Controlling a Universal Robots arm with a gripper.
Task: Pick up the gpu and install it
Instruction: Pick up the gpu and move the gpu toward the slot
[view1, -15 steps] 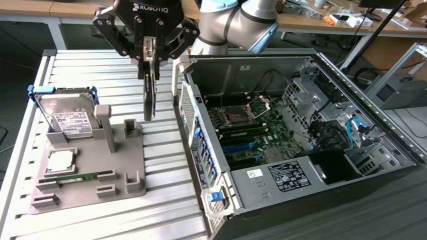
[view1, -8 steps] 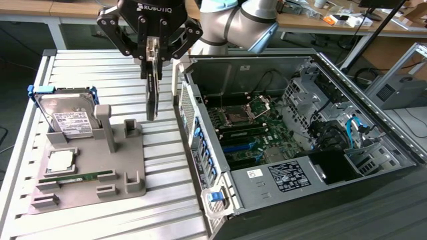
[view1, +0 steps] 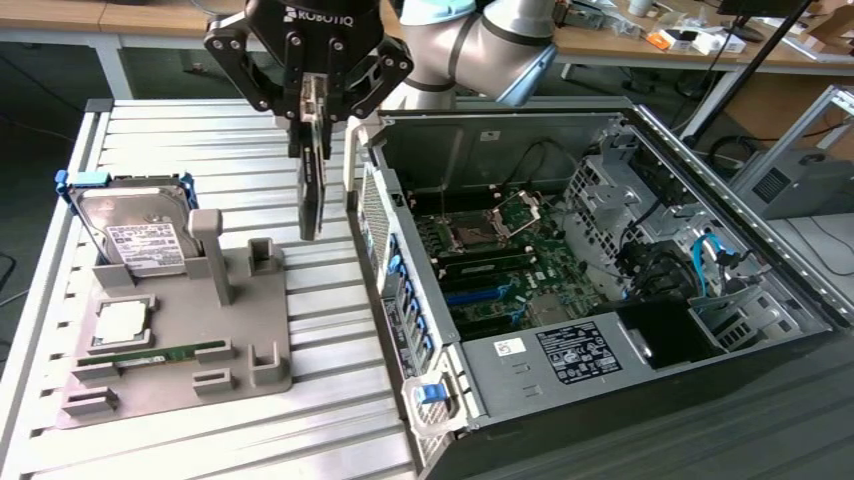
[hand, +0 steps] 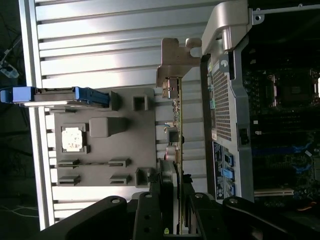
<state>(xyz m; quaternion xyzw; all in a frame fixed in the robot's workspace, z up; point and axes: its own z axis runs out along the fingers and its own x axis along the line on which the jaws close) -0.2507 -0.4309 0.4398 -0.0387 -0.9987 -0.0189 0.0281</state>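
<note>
jaws: clenched on thin dark gpu card (view1: 310, 190), hanging edge-down
risk: silver bracket (hand: 175, 65) strikes grey perforated case wall (view1: 378, 218) just beside; narrow grip may slip

Your gpu (view1: 310, 185) hangs upright and edge-on, a thin dark card with a silver end bracket (hand: 172, 65), clamped at its top in the gripper (view1: 311, 122), just beside the case (view1: 379, 235) wall.

Your hand (hand: 176, 192) grips the gpu (hand: 177, 125) edge-on over the slatted table (hand: 100, 40). Its silver bracket (hand: 172, 65) hangs between the grey fixture (hand: 100, 145) and the open computer case (hand: 260, 100).
</note>
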